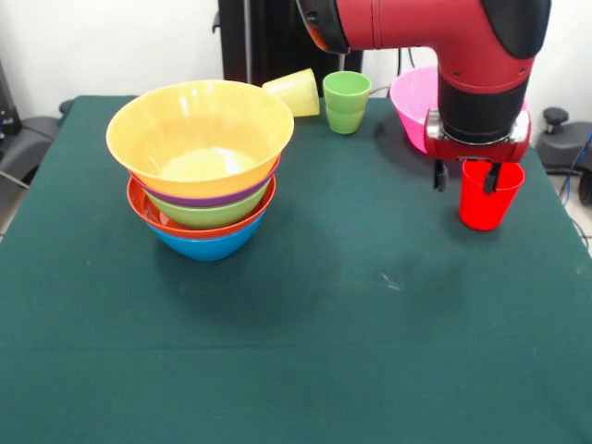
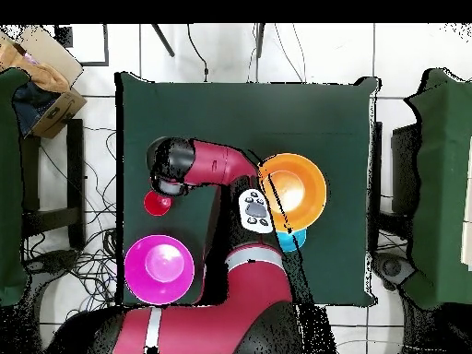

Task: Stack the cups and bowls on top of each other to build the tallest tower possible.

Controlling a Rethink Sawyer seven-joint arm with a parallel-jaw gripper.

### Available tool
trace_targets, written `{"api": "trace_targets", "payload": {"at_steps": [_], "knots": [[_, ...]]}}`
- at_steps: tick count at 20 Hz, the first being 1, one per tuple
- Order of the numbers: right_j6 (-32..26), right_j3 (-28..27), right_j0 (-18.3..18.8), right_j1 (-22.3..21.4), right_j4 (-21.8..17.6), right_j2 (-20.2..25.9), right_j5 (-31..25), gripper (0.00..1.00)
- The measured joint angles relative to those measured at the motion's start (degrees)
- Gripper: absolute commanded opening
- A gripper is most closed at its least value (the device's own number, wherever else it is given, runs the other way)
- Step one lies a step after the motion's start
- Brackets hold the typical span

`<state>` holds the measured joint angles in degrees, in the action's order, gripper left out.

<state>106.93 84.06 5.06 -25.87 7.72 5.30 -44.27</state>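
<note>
**Inspector A:** The tower point(image 1: 203, 171) stands on the green table point(image 1: 296, 351), well apart from the gripper point(image 1: 467, 178). From the base up I count blue, red-orange, green and purple rims, with the large yellow-orange bowl point(image 1: 200, 129) on top. Five bowls nested, sitting level as far as I can judge.

**Inspector B:** Outstanding items?

**Inspector A:** The large pink bowl point(image 1: 413, 104) sits well away from the tower, behind the gripper, not stacked. The light green cup point(image 1: 346, 102) stands upright beyond the tower, and the yellow cup point(image 1: 295, 92) lies on its side just beside the tower's top rim, between it and the green cup. I can find a small blue cup in the overhead view.

**Inspector B:** And the red cup?

**Inspector A:** The red cup point(image 1: 487, 194) is upright just behind the gripper, far from the tower. One finger point(image 1: 441, 176) shows outside the cup wall and one point(image 1: 491, 178) hangs at the rim, but the fingers are open and do not pinch the wall. The cup's base looks close to the cloth; it is not lifted.

**Inspector B:** Assessment?

**Inspector A:** Roughly halfway. The pink bowl and four cups remain to be placed.
</note>
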Motion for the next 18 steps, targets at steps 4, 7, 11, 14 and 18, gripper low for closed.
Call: {"api": "trace_targets", "payload": {"at_steps": [4, 7, 11, 14, 18], "knots": [[0.0, 1.1, 0.0, 0.7, -1.4, 0.0, 3.5, 1.00], [0.0, 1.9, 0.0, 2.0, -2.5, 0.0, 6.3, 1.00], [0.0, 2.5, 0.1, 3.6, -4.0, 0.0, 9.0, 1.00], [0.0, 3.2, 0.2, 5.4, -5.6, 0.0, 11.6, 1.00], [0.0, 4.7, 0.8, 5.7, -6.5, 0.1, 12.5, 1.00]]}}
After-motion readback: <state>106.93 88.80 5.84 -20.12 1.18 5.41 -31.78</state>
